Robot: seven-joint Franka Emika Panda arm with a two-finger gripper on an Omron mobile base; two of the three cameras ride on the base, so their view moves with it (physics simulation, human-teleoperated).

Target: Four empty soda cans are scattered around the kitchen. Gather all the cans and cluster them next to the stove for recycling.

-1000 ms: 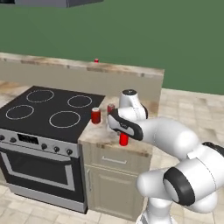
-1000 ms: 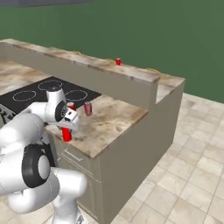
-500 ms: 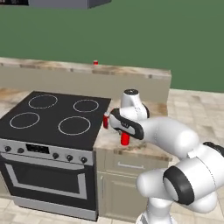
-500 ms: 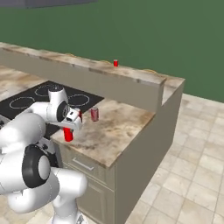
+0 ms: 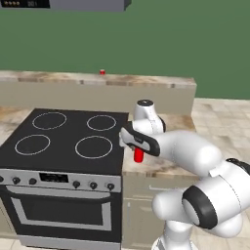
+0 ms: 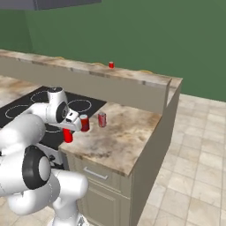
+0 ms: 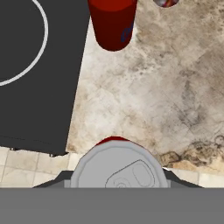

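My gripper [image 5: 138,151] is shut on a red soda can [image 5: 138,156], held upright just above the tan counter's front edge, right beside the stove [image 5: 68,139]. In the right base view the held can [image 6: 68,136] hangs below the gripper [image 6: 68,130]. Two more cans [image 6: 84,123] [image 6: 102,119] stand on the counter behind it, close to the stove [image 6: 90,105]. In the hand view the held can's silver top [image 7: 119,169] sits at the bottom, with one standing can [image 7: 113,22] ahead. A further can [image 5: 102,72] stands on the raised back ledge.
The tan counter [image 6: 119,139] runs right of the cooktop and ends at a raised back ledge [image 6: 132,77]. Beige drawers and cabinets [image 6: 101,190] sit below it. Tiled floor [image 6: 194,176] opens to the right. A range hood [image 5: 73,5] hangs above the stove.
Both base views have shifted: the base has driven sideways, so the stove and counter sit farther right in the left view. The gripper keeps its hold on the can, now nearer the standing cans.
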